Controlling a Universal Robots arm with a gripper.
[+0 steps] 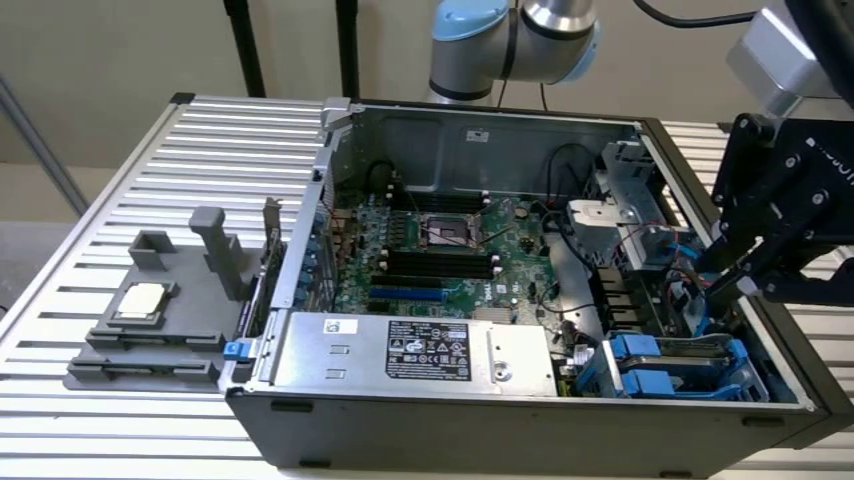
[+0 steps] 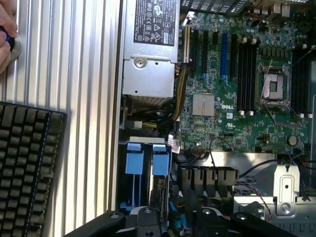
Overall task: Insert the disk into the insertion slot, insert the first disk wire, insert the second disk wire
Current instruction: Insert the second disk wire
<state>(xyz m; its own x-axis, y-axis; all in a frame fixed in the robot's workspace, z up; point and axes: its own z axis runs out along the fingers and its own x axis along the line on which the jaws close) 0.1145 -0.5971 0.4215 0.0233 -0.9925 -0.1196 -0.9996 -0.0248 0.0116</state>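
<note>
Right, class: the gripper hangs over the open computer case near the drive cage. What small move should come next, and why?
Probably close the gripper on the loose wire at its fingers: it hangs above the case at the exterior view's right, beside loose wires.

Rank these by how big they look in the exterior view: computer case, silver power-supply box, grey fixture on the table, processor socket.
1. Computer case, clearly largest.
2. Silver power-supply box and grey fixture: they look about alike, so I won't rank them against each other.
3. Processor socket, smallest.
</note>
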